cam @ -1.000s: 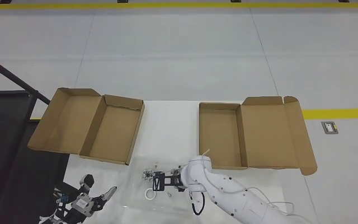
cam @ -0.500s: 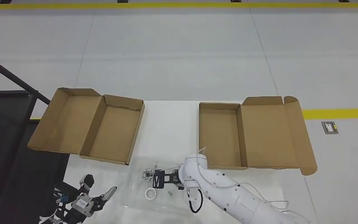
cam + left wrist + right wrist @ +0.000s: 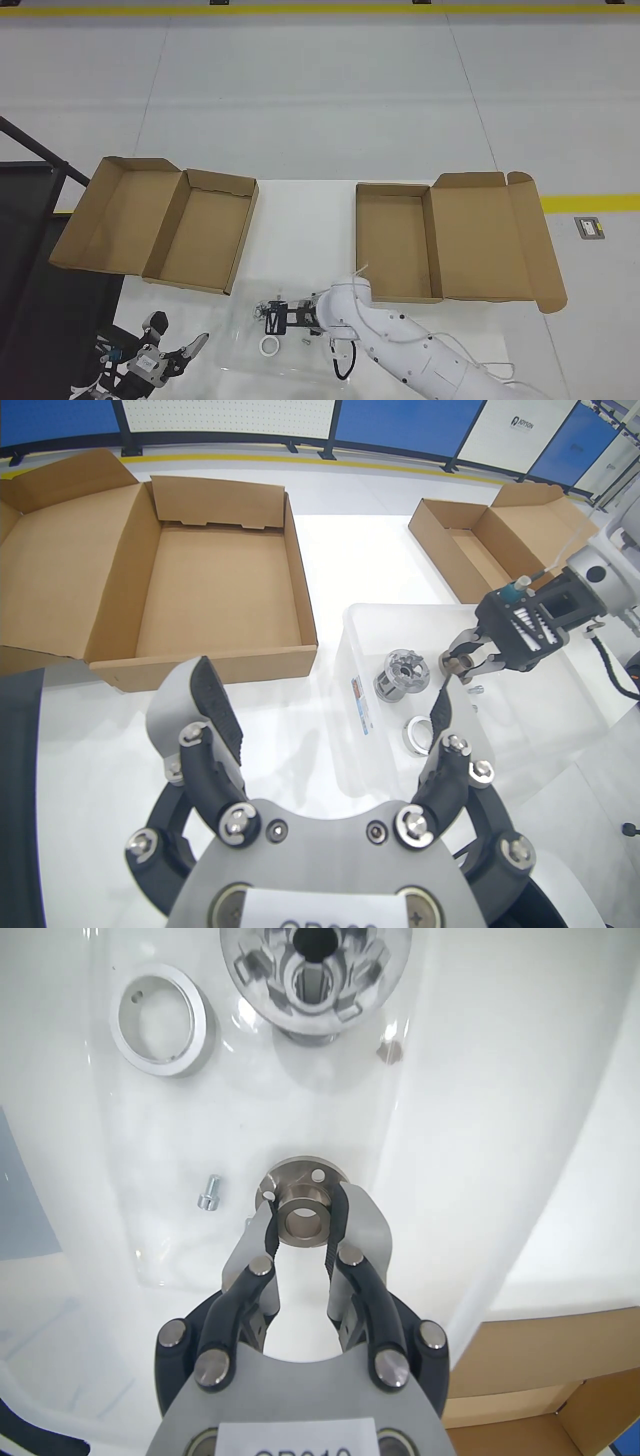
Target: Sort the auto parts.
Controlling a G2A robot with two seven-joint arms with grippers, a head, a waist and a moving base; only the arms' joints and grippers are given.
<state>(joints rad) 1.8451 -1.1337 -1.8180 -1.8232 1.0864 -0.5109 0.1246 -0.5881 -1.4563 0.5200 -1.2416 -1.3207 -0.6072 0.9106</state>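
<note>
Bushing (image 3: 303,1220) pinched in right end effector (image 3: 306,1205) inside clear bin (image 3: 345,650) with unreadable label (image 3: 362,705); left end effector (image 3: 322,682) agape.

The top view looks down from above on the whole counter (image 3: 300,230). The left wrist view faces the clear bin (image 3: 350,740) from a little way off. The right wrist view hangs close inside that same bin.

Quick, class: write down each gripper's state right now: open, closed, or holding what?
Left gripper: open, holding nothing.
Right gripper: closed on the bushing.
</note>
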